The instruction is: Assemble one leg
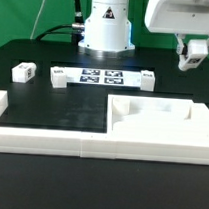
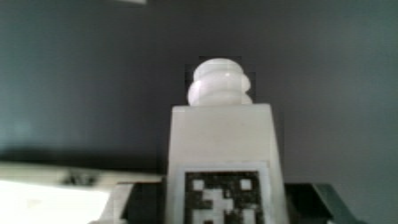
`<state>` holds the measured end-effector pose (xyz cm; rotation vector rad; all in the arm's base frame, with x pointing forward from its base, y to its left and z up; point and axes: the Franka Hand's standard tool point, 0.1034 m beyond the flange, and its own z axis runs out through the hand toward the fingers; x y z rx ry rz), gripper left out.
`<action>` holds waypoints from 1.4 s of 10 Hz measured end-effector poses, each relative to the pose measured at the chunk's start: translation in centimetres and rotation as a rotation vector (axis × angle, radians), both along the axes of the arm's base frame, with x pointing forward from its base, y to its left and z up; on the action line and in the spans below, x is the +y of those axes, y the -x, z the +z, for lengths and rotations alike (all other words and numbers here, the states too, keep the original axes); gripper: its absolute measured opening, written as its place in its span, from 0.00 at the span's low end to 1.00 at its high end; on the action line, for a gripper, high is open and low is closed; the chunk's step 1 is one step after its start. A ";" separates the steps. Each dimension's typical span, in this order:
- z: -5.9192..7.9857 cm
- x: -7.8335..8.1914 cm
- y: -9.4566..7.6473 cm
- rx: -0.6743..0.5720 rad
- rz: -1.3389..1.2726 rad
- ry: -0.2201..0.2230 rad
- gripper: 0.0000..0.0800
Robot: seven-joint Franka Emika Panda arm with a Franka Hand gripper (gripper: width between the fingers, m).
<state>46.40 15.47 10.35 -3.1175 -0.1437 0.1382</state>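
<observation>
Plainly, the jaws are closed on the leg. The wrist view shows it clamped between the dark fingers, with a black-and-white tag on the face nearest the grip and a rounded knob at the free end. In the exterior view the gripper hangs at the right, lifted clear of the black table, beyond the far edge of the large white panel. Further out, three alike pieces lie on the table in a loose row. A second leg lies well to the exterior view's left. A third leg and a fourth leg sit at either end of the marker board. A long white rail runs along the near edge.
</observation>
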 end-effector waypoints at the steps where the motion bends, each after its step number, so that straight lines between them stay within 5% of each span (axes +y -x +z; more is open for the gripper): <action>1: -0.3 0.1 0.6 -0.076 0.000 -0.020 0.36; 4: -0.8 1.1 0.1 -0.375 0.008 -0.114 0.36; 5: -1.4 -0.2 -0.4 -0.348 0.077 -0.087 0.36; 8: 0.1 -2.0 -4.1 -0.391 0.138 -0.068 0.36; 12: -0.2 -1.8 -3.8 -0.387 0.134 -0.071 0.36; 14: -0.4 -3.1 -5.7 -0.396 0.197 -0.054 0.36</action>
